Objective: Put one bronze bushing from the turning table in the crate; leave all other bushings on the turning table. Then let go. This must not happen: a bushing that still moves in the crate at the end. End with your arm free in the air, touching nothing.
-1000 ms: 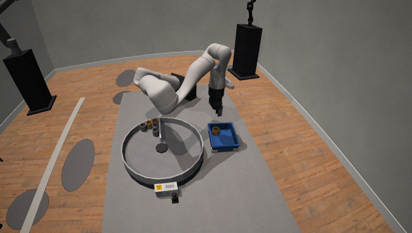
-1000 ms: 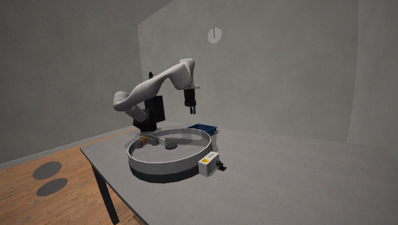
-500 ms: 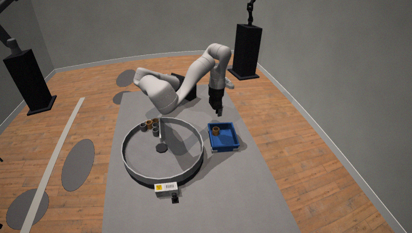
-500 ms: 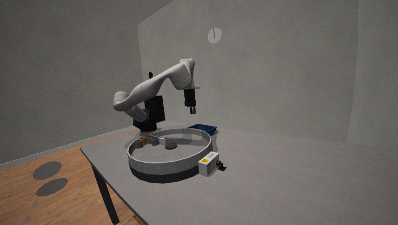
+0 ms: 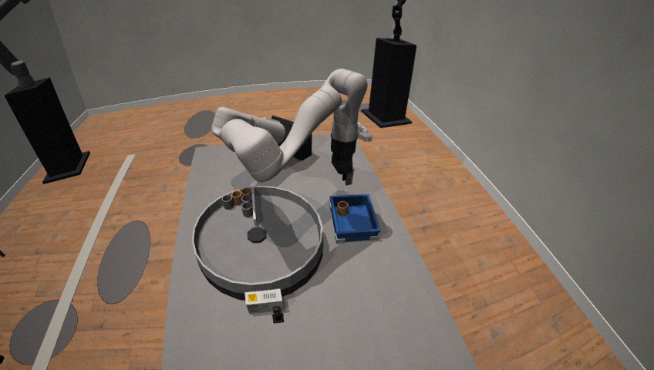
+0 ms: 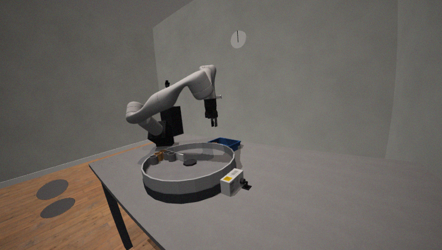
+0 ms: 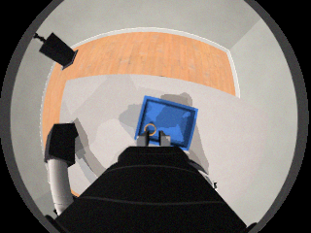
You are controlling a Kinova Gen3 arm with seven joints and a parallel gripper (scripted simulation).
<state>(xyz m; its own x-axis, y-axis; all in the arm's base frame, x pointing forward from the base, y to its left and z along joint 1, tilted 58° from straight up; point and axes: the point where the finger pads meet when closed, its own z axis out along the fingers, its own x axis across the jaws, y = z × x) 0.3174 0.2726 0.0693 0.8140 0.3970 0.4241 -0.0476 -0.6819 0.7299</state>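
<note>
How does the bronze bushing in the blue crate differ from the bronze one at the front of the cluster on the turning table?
The bronze bushing in the crate stands alone near a corner of the blue crate; the bronze bushing on the turning table is crowded among grey bushings beside the divider. The first lies almost under the raised, empty gripper; the second lies far from it. Both stand upright and look alike.
</note>
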